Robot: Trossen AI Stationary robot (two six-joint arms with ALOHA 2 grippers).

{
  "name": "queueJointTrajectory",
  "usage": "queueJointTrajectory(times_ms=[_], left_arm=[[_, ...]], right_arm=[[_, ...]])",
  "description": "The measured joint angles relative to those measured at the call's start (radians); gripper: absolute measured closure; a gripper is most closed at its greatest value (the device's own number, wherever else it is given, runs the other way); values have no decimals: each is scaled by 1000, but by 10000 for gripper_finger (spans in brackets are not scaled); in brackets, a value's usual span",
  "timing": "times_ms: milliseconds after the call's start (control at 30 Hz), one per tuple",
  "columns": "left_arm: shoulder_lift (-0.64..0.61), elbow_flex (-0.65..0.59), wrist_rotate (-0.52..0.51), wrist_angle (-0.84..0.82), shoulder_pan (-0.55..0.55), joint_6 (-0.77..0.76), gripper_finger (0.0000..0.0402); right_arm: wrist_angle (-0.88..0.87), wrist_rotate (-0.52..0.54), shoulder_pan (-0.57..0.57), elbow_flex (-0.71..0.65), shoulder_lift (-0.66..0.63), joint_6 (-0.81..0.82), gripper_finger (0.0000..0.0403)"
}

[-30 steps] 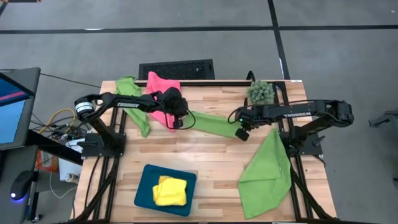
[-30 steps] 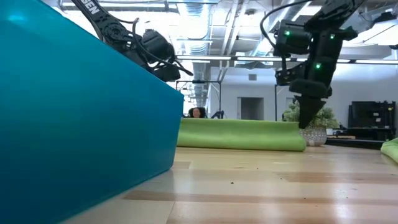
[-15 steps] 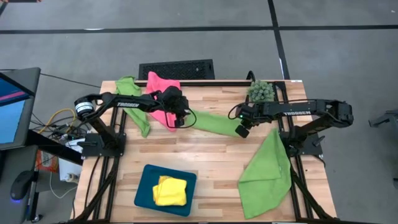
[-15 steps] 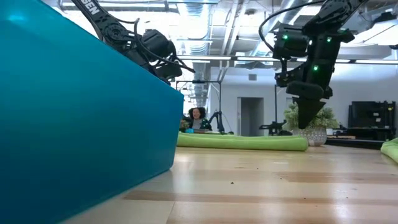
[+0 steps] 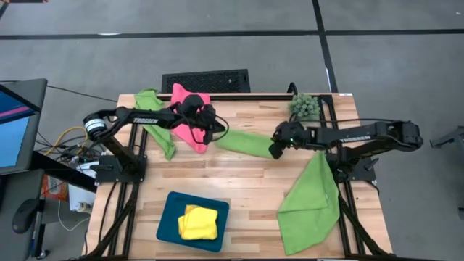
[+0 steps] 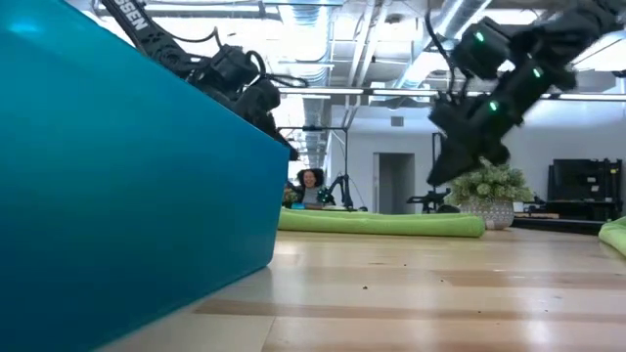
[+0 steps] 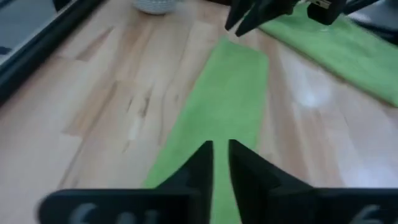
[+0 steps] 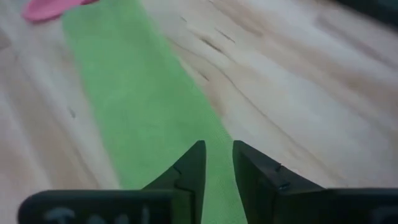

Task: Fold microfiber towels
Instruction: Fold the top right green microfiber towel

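A lime green towel folded into a long narrow strip (image 5: pixel 246 143) lies flat on the table's middle (image 6: pixel 381 224). My left gripper (image 5: pixel 209 132) hovers just over its left end (image 7: pixel 221 149), with a narrow gap between the fingers and nothing in it. My right gripper (image 5: pixel 275 150) hangs tilted above the strip's right end (image 8: pixel 219 152), open and holding nothing. A hot pink towel (image 5: pixel 185 109) lies crumpled under the left arm. A yellow towel (image 5: pixel 198 222) rests folded in the teal tray (image 5: pixel 165 217).
Another green towel (image 5: pixel 154 109) drapes over the far left corner, and a larger one (image 5: pixel 312 199) lies spread at the near right. A small spiky plant (image 5: pixel 304 107) stands at the far right. A person (image 6: pixel 309 181) sits in the room beyond.
Both grippers have let go of the green strip, which had been held raised between them; it has dropped flat onto the table. My right gripper has tipped from pointing straight down to a slant above the strip's right end. My left gripper has turned and drawn slightly toward the far edge.
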Motion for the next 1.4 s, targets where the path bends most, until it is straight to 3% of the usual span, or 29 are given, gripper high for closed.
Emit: queueJointTrajectory(times_ms=[100, 233, 467, 667, 933, 1200, 1333, 1400], left_arm=[[24, -28, 11, 78, -3, -21, 395], [84, -37, -42, 117, -16, -17, 399], [203, -37, -121, 150, -16, -25, 401], [271, -37, -130, 156, -17, -52, 401], [236, -36, -121, 137, -5, -97, 401], [108, -36, -19, 140, 12, -141, 401], [104, -46, 112, 160, 3, -165, 401], [112, -64, 119, 167, -19, -163, 401]], right_arm=[[157, 29, 0, -81, 21, 63, 309], [233, 65, -14, -127, 59, 104, 320], [234, 74, -23, -134, 169, 108, 329], [259, 94, -22, -128, 253, 154, 329], [234, 82, -23, -135, 164, 151, 329], [272, 87, 38, -134, 43, 108, 329], [314, 90, 120, -134, 56, 111, 329], [336, 109, 164, -133, 89, 128, 329]])
